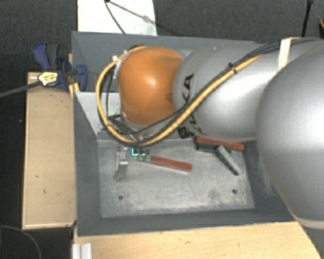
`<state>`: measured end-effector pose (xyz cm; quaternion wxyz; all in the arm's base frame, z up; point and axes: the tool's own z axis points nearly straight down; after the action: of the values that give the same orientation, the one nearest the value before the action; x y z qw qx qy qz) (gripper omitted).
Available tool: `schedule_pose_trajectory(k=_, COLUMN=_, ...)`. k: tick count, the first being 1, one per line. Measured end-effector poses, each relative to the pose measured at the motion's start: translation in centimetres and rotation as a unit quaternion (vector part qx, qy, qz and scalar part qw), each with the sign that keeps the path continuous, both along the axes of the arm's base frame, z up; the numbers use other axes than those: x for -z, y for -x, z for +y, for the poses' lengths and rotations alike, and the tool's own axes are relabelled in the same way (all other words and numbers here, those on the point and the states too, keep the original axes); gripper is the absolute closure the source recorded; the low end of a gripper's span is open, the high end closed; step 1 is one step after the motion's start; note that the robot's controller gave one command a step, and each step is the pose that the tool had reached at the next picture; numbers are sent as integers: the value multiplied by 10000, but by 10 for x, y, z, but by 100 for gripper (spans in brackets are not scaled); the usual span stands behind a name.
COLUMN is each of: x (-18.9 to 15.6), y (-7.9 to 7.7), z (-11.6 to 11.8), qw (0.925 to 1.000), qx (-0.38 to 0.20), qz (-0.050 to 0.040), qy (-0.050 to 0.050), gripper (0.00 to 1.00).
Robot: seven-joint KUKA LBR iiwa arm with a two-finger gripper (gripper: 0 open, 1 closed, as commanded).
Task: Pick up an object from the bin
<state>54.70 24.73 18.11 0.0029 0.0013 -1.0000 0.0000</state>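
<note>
My gripper (121,168) hangs below the orange dome over the left part of the bin floor, close to the back wall. A flat reddish-brown stick (171,165) lies on the floor just to its right, its left end reaching under the gripper body. Whether it touches the gripper is hidden. Farther right lies a tool with a red handle and a grey arm (228,158), partly covered by the arm.
The large silver arm and its orange dome cover the back and right of the bin. Bare grey floor shows in front of the gripper and the stick, up to the front wall.
</note>
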Motion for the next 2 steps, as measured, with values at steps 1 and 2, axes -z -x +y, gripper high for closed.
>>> schedule_pose_trajectory(k=1, x=95, y=-1, z=-82, qw=9983, qx=-586, qz=1, qy=7, gripper=0)
schedule_pose_trajectory(k=2, x=111, y=-41, z=-145, qw=9676, qx=-2525, qz=-51, qy=6, gripper=0)
